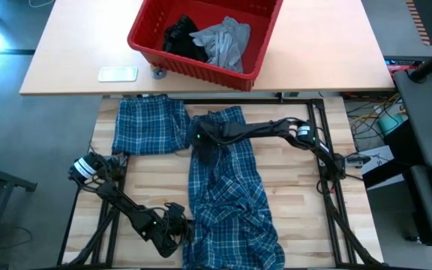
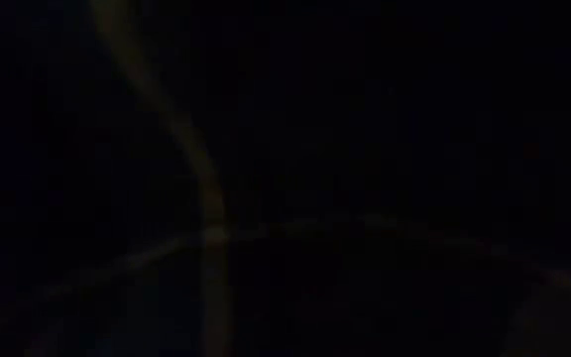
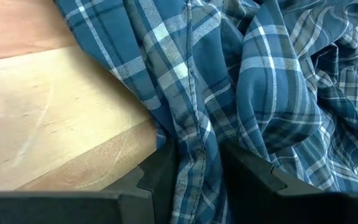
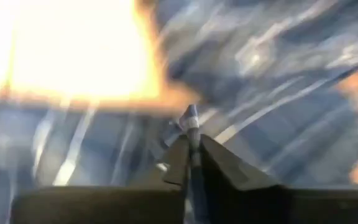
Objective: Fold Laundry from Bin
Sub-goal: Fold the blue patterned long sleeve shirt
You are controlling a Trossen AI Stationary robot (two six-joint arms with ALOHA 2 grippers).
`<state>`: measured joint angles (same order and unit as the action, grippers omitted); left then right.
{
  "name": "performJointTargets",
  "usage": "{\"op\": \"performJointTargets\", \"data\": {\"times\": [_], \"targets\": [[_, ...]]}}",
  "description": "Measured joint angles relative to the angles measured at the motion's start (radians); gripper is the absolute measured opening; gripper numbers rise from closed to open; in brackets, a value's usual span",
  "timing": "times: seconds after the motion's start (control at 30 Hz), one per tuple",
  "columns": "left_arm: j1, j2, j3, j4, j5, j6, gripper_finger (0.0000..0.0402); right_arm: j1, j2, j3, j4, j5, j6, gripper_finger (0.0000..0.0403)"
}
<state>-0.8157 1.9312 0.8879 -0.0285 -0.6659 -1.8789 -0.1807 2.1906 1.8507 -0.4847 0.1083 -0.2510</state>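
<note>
The right gripper (image 1: 201,140) is pinching the plaid shirt (image 1: 227,199) at its end nearer the bin (image 1: 255,52), fingers pressed together on a thin ridge of cloth. The left gripper (image 3: 194,168) is clamping a bunched fold at the shirt's far end. The shirt's long axis is running straight away from the bin, between both grips, while the grey T-shirt (image 1: 225,41) is lying inside the bin.

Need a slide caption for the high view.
Both grippers, left and right, grip the plaid shirt; grey and black garments lie in the red bin.
</note>
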Motion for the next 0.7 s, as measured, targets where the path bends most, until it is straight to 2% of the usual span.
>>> {"op": "performJointTargets", "data": {"times": [0.17, 0.3, 0.43, 0.6, 0.7], "targets": [[0.001, 0.0, -0.001, 0.009, -0.001, 0.007, 0.0118, -0.058, -0.003, 0.159, 0.095, 0.095, 0.171, 0.0009], [0.001, 0.0, -0.001, 0.011, -0.001, 0.008, 0.0118, -0.122, -0.003, 0.33, 0.099, 0.07, 0.353, 0.0008], [0.006, 0.0, -0.001, 0.012, -0.002, 0.01, 0.0118, -0.167, -0.006, 0.475, 0.056, 0.042, 0.602, 0.0008], [0.007, 0.001, 0.0, 0.012, -0.008, 0.01, 0.0118, -0.232, -0.025, 0.496, -0.045, 0.041, 0.838, 0.0008], [0.007, 0.001, 0.0, 0.01, -0.015, 0.01, 0.0118, -0.252, -0.03, 0.496, -0.191, 0.018, 0.842, 0.0008]]}}
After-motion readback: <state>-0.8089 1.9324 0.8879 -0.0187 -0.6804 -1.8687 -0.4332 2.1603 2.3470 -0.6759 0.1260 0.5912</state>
